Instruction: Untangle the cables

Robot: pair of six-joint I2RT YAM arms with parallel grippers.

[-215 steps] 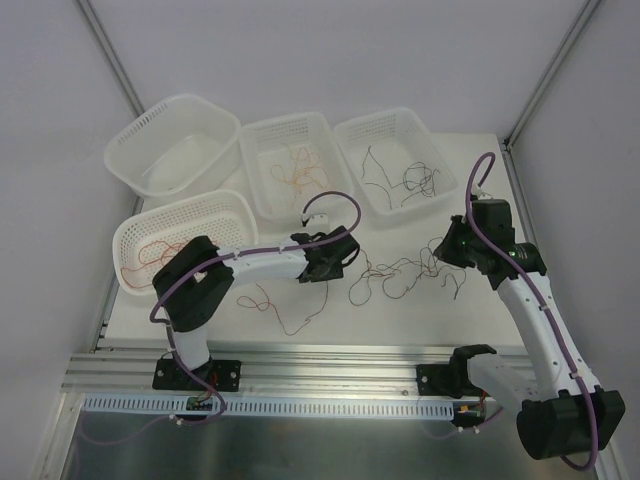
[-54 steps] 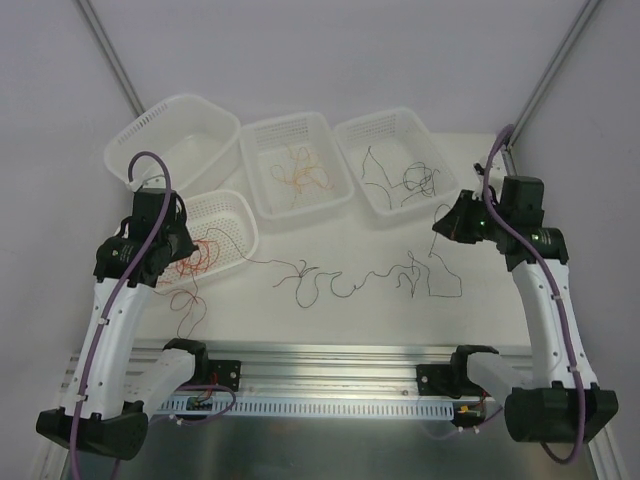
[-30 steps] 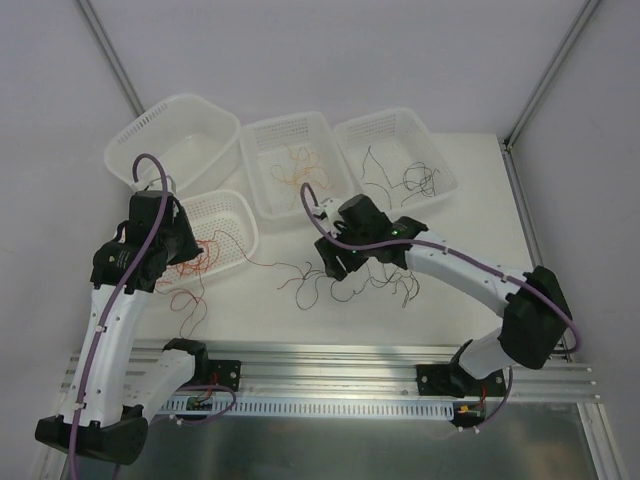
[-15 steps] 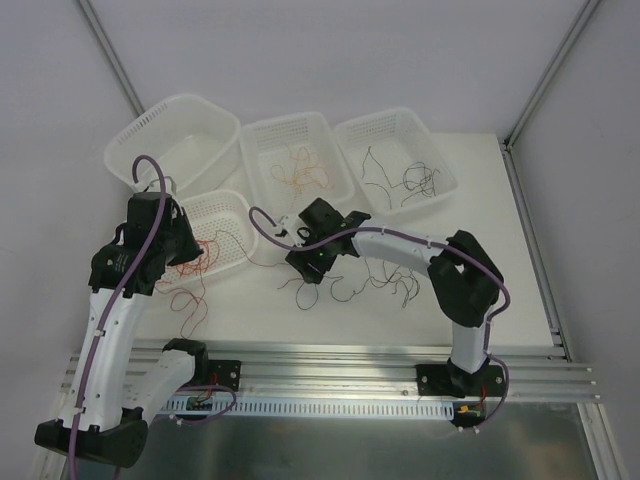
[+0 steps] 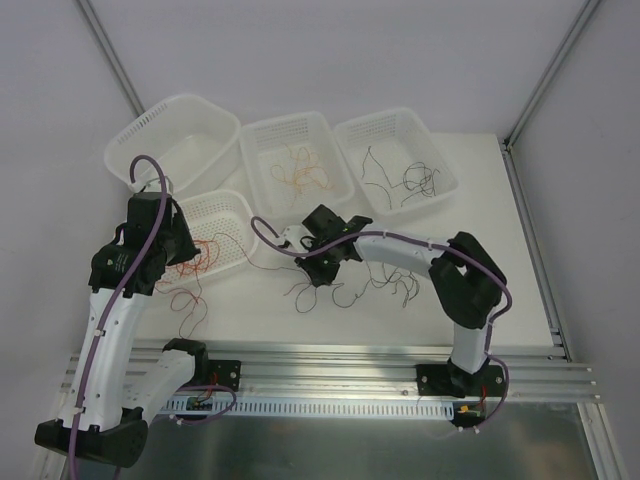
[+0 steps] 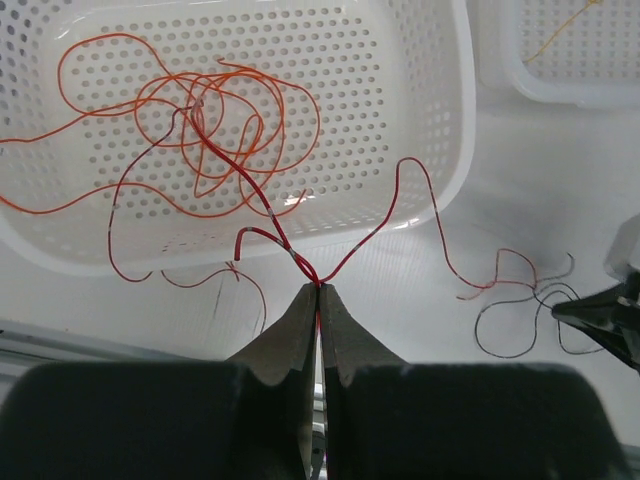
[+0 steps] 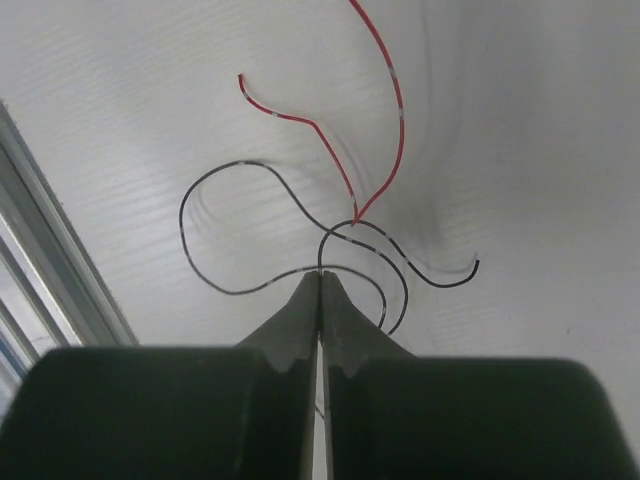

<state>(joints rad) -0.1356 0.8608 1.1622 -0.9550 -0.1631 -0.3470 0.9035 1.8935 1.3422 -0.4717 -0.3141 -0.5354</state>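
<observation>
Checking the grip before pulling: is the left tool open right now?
No, the left tool is shut, with the red cable pinched between its tips.

No legible text in any view.
I scan all three cameras and read nothing; the cables (image 7: 399, 110) carry short pale bands but no characters; the baskets (image 5: 385, 116) are plain white perforated plastic; the arm shells (image 5: 108, 322) and the rail (image 5: 330, 358) show no lettering I can make out; a small board (image 5: 200, 402) at the left arm's base is too small to read.
</observation>
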